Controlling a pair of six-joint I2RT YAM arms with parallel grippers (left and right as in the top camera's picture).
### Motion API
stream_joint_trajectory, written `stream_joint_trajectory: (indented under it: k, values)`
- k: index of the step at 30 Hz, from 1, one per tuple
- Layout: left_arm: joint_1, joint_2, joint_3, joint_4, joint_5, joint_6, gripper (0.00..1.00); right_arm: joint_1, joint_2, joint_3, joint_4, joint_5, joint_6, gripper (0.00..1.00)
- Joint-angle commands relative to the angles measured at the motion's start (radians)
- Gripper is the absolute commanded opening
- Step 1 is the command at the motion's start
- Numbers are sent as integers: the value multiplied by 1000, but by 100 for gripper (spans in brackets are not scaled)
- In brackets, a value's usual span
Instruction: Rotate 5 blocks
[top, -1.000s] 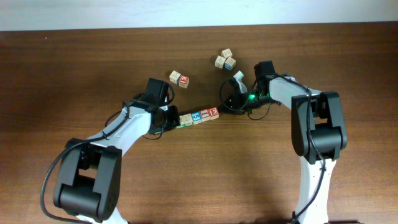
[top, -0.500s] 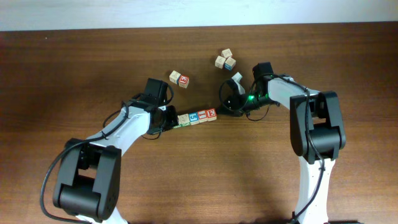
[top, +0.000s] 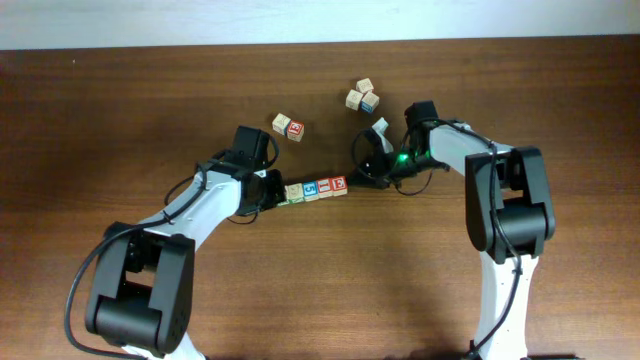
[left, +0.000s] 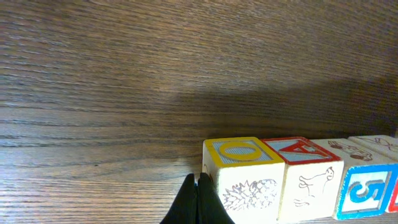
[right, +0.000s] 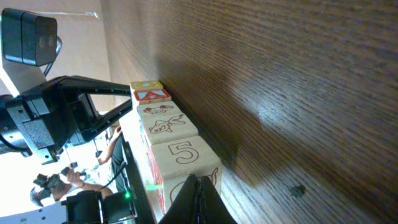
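Overhead first: the row of five letter blocks (top: 314, 188) sits mid-table (top: 150, 110) on a slight slant, right end a bit farther back. The left tool (top: 274, 190) is at the row's left end and the right tool (top: 356, 178) at its right end, so the row is bookended. Both tools are pinched closed with nothing in them. A pair of cubes (top: 288, 126) and a cluster of three cubes (top: 362, 97) lie farther back, well apart from the row.

Left wrist: closed fingertips sit right up against the lower corner of the yellow-framed O block (left: 242, 174). Next along are a red A and a drawing block with a blue 5 on its side.

Right wrist: fingers shut, tip at the nearest block, the 5 block (right: 185, 154).
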Motion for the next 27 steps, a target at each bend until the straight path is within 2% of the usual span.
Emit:
stream_joint_trajectory:
  k: [1,27]
  values:
    - [-11,13,-3,14,66,16,0,61,-16,39,-13,-72,-13,4]
    - [-11,13,-3,14,66,16,0,140,-83,89,-40,-69,-6,4]
